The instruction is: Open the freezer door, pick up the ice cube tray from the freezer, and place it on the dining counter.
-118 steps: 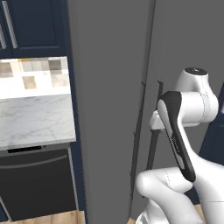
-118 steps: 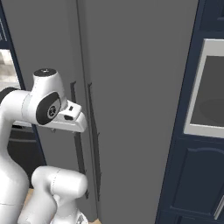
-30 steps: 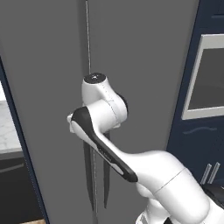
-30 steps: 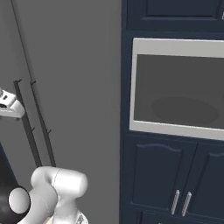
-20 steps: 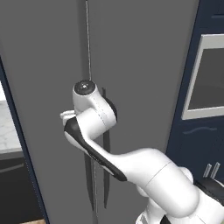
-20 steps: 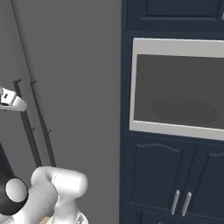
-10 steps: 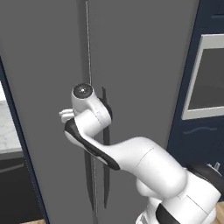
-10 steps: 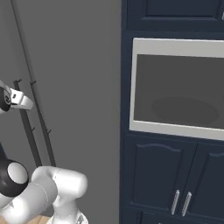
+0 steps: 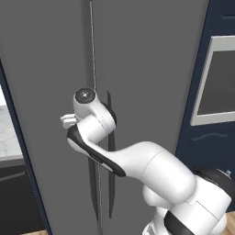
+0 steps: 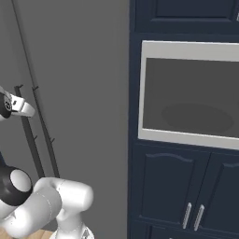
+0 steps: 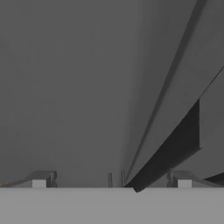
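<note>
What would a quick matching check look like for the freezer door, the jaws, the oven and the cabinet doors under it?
1. freezer door
2. jaws
3. oven
4. cabinet doors

a. navy, silver handles
b. dark grey, shut
c. wide open, holding nothing
d. pale frame, dark window

Pairs: 1-b, 2-c, 3-d, 4-a

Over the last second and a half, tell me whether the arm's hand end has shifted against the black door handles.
No. In the left base view the hand end has kept its place against the black door handles, still reaching left of the seam between the grey doors.
</note>
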